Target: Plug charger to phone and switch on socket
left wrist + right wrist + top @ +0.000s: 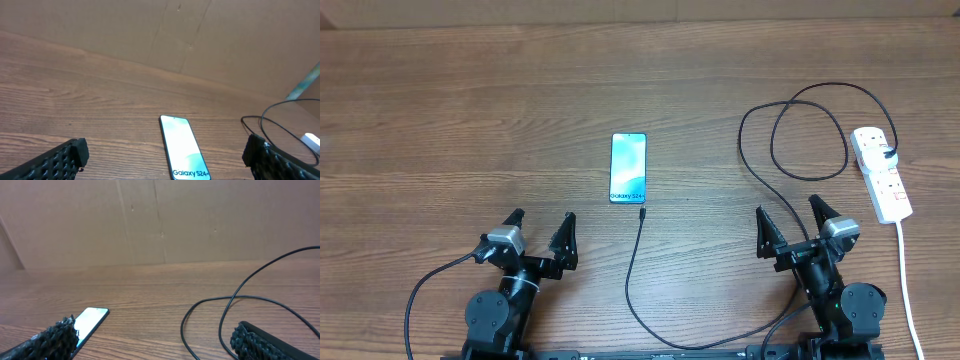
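Note:
The phone lies flat at the table's middle, its light blue screen up and the "Galaxy" text at the near end; it also shows in the left wrist view and the right wrist view. The charger, a thin black cable, has its plug tip just below the phone, apart from it. It runs along the front edge, then loops at the right up to the socket, a white power strip. My left gripper and right gripper are both open and empty near the front edge.
A white cord runs from the power strip down to the front right edge. A brown cardboard wall stands behind the table. The cable loops lie just ahead of the right gripper.

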Robot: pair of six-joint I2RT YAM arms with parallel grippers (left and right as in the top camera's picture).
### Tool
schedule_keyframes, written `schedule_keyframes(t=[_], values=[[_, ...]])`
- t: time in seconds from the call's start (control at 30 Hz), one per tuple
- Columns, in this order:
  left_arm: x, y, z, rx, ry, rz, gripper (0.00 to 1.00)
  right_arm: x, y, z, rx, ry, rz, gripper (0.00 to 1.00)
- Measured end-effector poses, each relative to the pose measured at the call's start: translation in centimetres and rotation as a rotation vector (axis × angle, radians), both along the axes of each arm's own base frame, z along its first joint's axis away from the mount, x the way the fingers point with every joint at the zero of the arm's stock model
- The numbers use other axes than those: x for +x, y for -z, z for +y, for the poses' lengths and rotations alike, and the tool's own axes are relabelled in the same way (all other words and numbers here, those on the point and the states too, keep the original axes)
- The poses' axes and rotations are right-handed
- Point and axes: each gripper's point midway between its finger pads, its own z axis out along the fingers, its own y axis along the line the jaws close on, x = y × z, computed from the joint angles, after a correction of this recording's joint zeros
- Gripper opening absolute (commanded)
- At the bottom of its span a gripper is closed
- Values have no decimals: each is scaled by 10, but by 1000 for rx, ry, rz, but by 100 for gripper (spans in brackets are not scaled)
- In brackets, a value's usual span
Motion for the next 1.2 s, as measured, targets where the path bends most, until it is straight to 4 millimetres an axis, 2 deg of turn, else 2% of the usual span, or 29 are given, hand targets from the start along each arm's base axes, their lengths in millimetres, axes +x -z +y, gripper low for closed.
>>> schedule_keyframes(t=[1.2], values=[[1,0,3,2,-19,1,100,0,0,0,0,0,0,100]])
